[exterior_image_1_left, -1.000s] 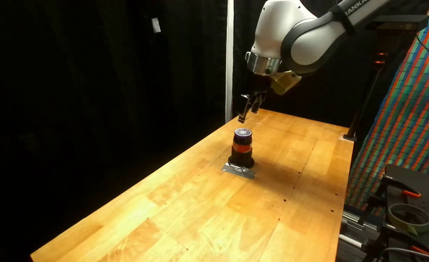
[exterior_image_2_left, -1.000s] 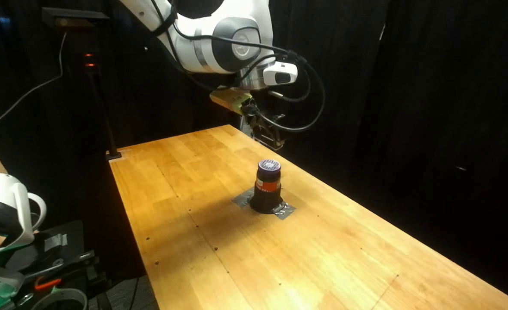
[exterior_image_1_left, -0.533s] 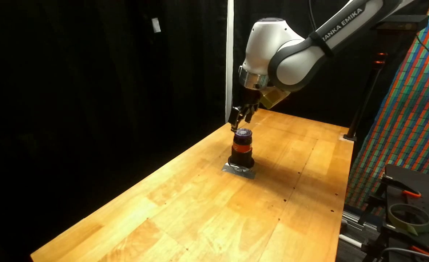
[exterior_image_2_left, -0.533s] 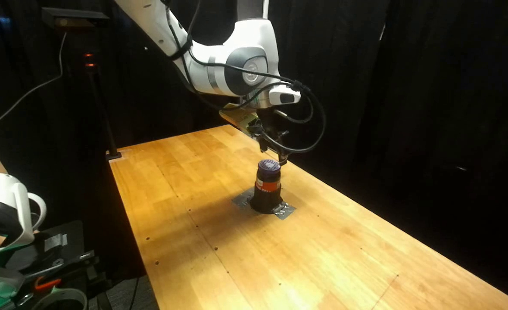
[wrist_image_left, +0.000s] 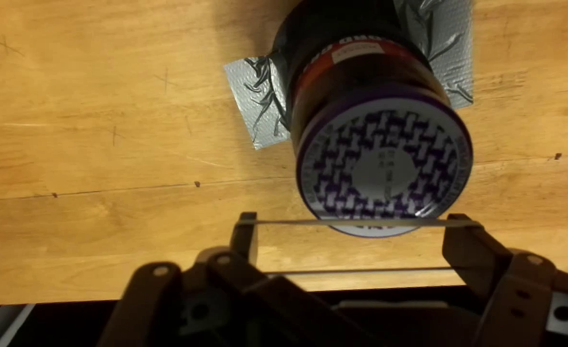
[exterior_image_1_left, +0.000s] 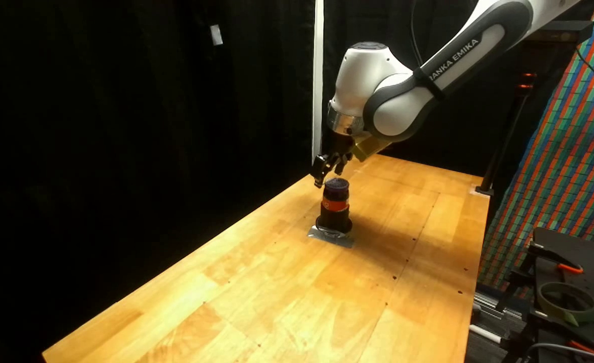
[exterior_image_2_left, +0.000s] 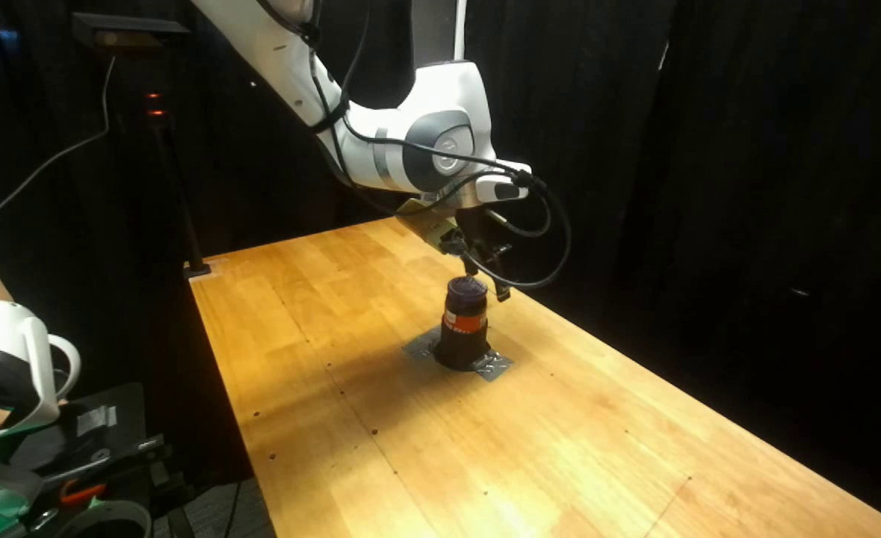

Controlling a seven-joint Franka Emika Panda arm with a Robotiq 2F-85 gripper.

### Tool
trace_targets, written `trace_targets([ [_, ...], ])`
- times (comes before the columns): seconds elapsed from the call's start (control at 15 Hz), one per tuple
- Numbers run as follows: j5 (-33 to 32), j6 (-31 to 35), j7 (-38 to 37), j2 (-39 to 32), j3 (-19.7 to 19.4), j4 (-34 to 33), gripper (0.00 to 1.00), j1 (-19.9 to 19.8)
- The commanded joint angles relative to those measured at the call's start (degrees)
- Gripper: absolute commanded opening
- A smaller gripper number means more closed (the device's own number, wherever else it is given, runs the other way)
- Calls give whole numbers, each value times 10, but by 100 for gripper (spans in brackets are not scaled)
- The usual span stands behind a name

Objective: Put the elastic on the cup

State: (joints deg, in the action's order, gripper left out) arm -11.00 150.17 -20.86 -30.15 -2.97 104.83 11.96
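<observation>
The cup is a dark cylinder with an orange-red band and a purple-and-white patterned lid. It stands upright on the table in both exterior views and in the wrist view. My gripper is open, fingers wide apart. The elastic, a thin pale band, is stretched between the two fingers as two strands. In the wrist view its upper strand crosses in front of the lid's near edge. In the exterior views my gripper is just above and beside the cup's top; contact cannot be told.
Grey tape lies at the cup's base on the wooden table. The table's edge shows just below the fingers in the wrist view. A dark side stand with a tape roll stands beside the table. A black pole rises at the table's corner.
The arm has come down and toward the cup, from well above and behind it to beside its lid. The lid is now shaded. The cup has not moved.
</observation>
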Motion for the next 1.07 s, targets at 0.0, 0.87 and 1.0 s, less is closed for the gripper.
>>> trace_targets([
  [0.0,-12,10,-19,-19,-22,-17,100,20],
  [0.87,42,-162,5,15,5,-11,100,0],
  [1.0,66,-201,11,19,14,-18,100,-11],
])
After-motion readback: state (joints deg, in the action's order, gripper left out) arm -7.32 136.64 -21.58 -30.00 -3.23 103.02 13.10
